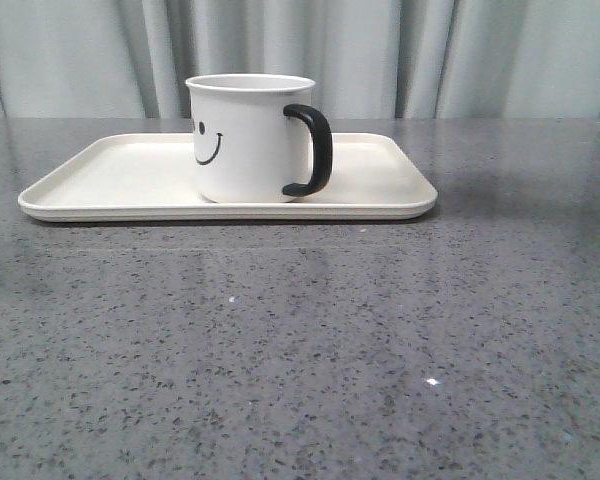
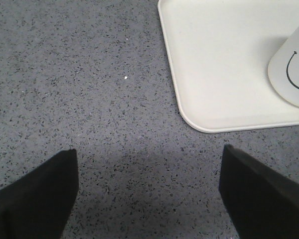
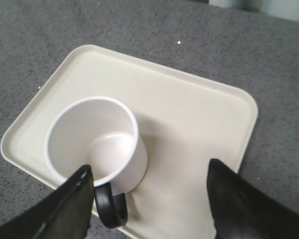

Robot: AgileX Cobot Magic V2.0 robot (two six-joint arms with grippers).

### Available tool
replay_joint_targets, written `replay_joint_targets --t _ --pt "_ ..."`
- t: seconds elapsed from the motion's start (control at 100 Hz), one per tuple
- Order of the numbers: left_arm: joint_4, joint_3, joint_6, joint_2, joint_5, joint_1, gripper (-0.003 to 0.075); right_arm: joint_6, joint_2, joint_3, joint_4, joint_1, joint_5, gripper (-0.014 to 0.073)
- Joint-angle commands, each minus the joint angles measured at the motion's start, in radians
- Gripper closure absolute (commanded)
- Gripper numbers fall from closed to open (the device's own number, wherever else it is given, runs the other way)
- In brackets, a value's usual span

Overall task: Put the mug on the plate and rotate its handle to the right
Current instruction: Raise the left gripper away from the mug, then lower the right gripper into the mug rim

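Front view: the mug (image 1: pixel 248 138) stands upright on the plate (image 1: pixel 110 175), near the plate's middle. The handle (image 1: pixel 311 150) points to the right, turned slightly toward the camera. Only part of the smiley face (image 1: pixel 207 143) shows; the rest wraps around the mug's left side, out of sight. The plate rests flat on the grey speckled counter (image 1: pixel 300 350). A pale curtain (image 1: pixel 430 55) hangs behind. Neither of my arms appears in this view.

Left wrist view: my left gripper (image 2: pixel 148 191) is spread wide and holds nothing. Only two dark fingers (image 2: pixel 35 196) show, both cut off by the frame edge. Bare counter (image 2: pixel 79 74) lies between them. One rounded corner of the plate (image 2: pixel 219 74) is visible, apart from the gripper. The mug (image 2: pixel 291 69) is cropped at the frame edge; only a slice of its wall and part of the face show.

Right wrist view: my right gripper (image 3: pixel 149 199) is spread wide above the plate (image 3: pixel 189 114) and clasps nothing. The mug (image 3: pixel 95 142) is seen from above, its inside white. One finger (image 3: pixel 65 209) overlaps the mug's rim and the handle (image 3: pixel 109 208) in this picture; I cannot tell whether it touches them. The handle's root is partly hidden behind that finger. Both fingers are cut off by the frame.
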Motion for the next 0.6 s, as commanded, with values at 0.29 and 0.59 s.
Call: replay_joint_targets --t 0.29,0.59 --pt "-0.004 -0.029 -0.003 -0.003 -0.070 0.003 0.0155 0.013 0.299 -0.333 0.011 0.052 0.112 0.0106" --pt "-0.004 -0.029 -0.003 -0.003 -0.074 0.003 0.0155 0.021 0.365 -0.339 0.013 0.062 0.134 0.0106"
